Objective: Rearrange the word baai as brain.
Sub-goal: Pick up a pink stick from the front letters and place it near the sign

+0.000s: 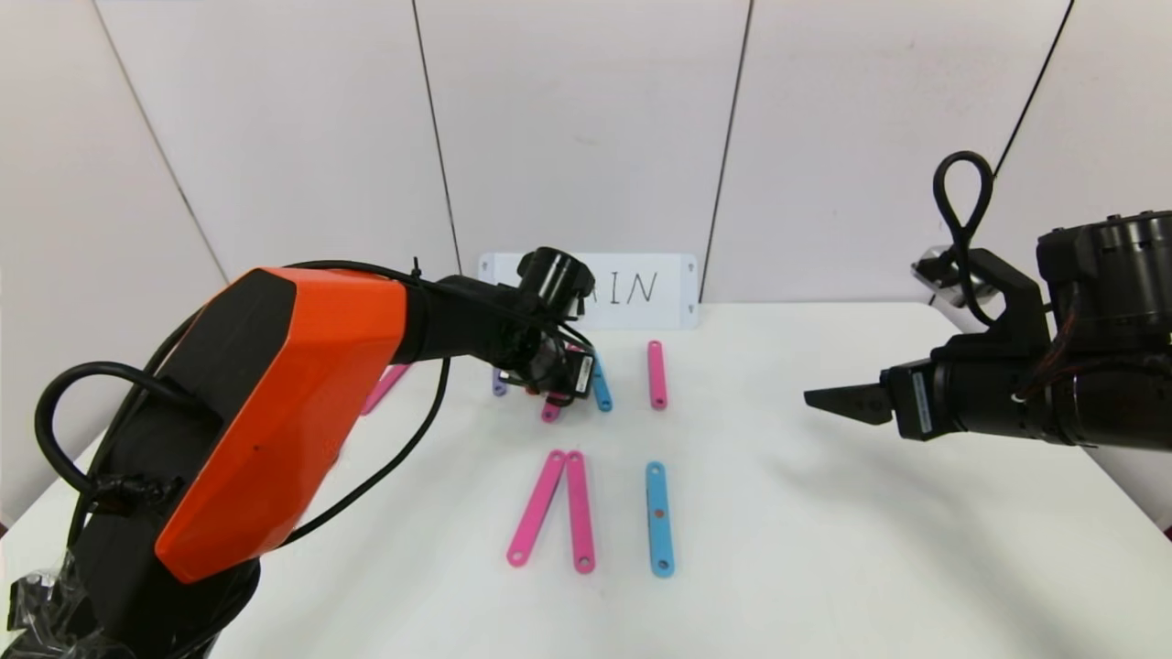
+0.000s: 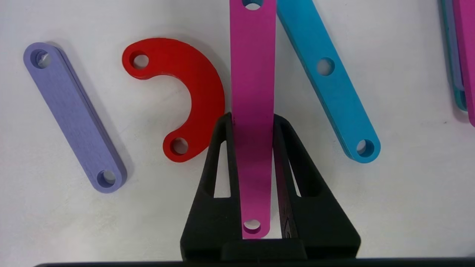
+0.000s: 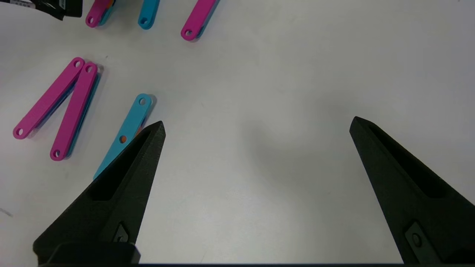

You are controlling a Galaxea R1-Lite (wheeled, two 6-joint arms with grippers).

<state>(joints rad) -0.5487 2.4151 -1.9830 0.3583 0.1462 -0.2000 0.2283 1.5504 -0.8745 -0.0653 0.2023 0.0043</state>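
My left gripper (image 2: 252,116) is shut on a pink bar (image 2: 252,74), one finger along each long edge, low over the table at the back centre (image 1: 560,389). Beside it lie a red half-ring (image 2: 196,92), a purple bar (image 2: 74,115) and a blue bar (image 2: 330,81). In the head view the arm hides the red curve; the purple bar (image 1: 499,383), the blue bar (image 1: 602,384) and another pink bar (image 1: 656,373) show. My right gripper (image 1: 833,403) is open and empty, held above the table's right side (image 3: 258,124).
Nearer the front lie two pink bars (image 1: 536,508) (image 1: 580,513) touching at their far ends, and a blue bar (image 1: 659,519). A pink bar (image 1: 385,389) lies behind the left arm. A white card with written letters (image 1: 641,288) leans on the back wall.
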